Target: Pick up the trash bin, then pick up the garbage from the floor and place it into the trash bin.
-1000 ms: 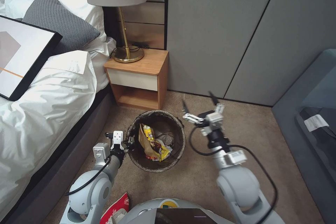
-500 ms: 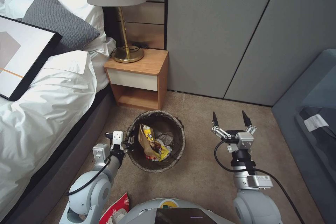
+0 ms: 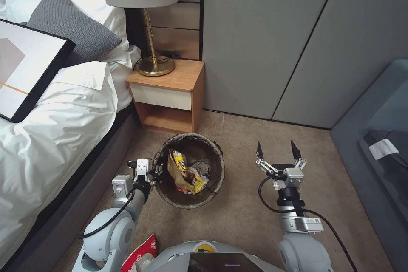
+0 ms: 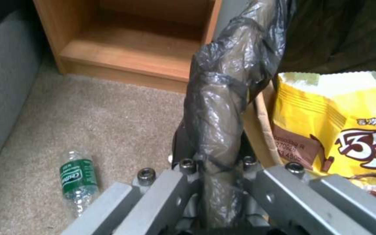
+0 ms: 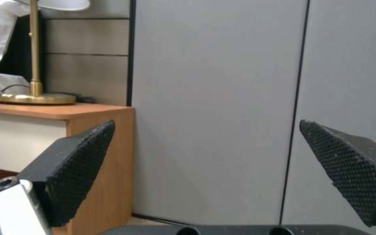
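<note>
Holding the trash bin [image 3: 189, 172] by its near-left rim, my left gripper [image 3: 152, 173] is clamped on the bag-lined edge; in the left wrist view the dark liner runs straight up between the closed fingers [image 4: 166, 182]. The bin sits low over the floor [image 3: 238, 216], in front of the nightstand [image 3: 168, 93] beside the bed [image 3: 55, 127]; I cannot tell whether it is lifted or resting. Inside it I see a brown paper bag [image 3: 175, 169] and a yellow snack wrapper [image 4: 340, 124].

My right gripper [image 3: 276, 152] hangs empty above bare carpet right of the bin, its jaws spread wide, tips toward the wall.

I judge the collecting step is in hand, with litter left. A small green bottle [image 4: 75, 176] lies on the carpet left of the bin, near the bed base, and a red-and-white carton [image 3: 142, 255] sits close to my own base. The next move calls for lowering the open right gripper onto one piece, probably after shifting the base.
</note>
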Robot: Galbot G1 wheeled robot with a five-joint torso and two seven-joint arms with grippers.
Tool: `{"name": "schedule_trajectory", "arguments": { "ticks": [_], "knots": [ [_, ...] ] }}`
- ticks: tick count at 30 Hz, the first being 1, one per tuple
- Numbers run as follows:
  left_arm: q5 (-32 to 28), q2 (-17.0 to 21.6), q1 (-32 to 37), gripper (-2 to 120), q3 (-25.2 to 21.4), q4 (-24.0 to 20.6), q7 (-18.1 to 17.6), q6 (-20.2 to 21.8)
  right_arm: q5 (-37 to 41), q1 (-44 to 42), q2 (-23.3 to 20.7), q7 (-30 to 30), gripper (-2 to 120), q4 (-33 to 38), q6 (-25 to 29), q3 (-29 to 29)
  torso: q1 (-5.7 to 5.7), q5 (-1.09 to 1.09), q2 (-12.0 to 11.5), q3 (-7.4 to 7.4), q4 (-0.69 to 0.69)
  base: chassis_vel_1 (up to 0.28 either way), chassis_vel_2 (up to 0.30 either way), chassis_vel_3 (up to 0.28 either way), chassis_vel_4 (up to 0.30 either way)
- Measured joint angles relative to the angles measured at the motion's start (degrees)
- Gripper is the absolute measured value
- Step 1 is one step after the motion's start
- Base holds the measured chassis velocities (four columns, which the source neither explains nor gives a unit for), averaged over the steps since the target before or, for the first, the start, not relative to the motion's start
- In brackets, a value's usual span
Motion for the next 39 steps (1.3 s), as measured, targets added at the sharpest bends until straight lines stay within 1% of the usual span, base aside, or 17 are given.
{"name": "schedule_trajectory", "arguments": {
  "ticks": [5,9,17,39],
  "knots": [
    [0.12,-0.11,0.02,0,0.15,0.08,-0.12,-0.14,0.18,1.23,0.01,0.17,100,-0.31,-0.76,-0.03,0.00,0.00,0.00,0.00,0.00,0.000,0.000,0.000,0.000],
    [-0.19,-0.33,0.06,0,0.35,0.17,-0.29,-0.17,0.77,2.90,-0.65,0.34,100,0.09,-2.90,0.02,0.00,0.00,0.00,0.00,0.00,0.000,0.000,0.000,0.000],
    [-0.56,-0.43,0.02,0,0.34,-0.03,-0.24,-0.01,1.47,4.36,-1.04,1.82,100,0.72,-4.92,-0.45,0.00,0.00,0.00,0.00,0.00,0.000,0.000,0.000,0.000],
    [-0.52,-0.34,-0.26,0,0.23,-0.01,0.61,0.07,1.46,4.73,-1.12,1.22,100,0.62,-4.99,-0.79,0.00,0.00,0.00,0.00,-0.01,0.005,0.004,0.004,0.005]
  ]
}}
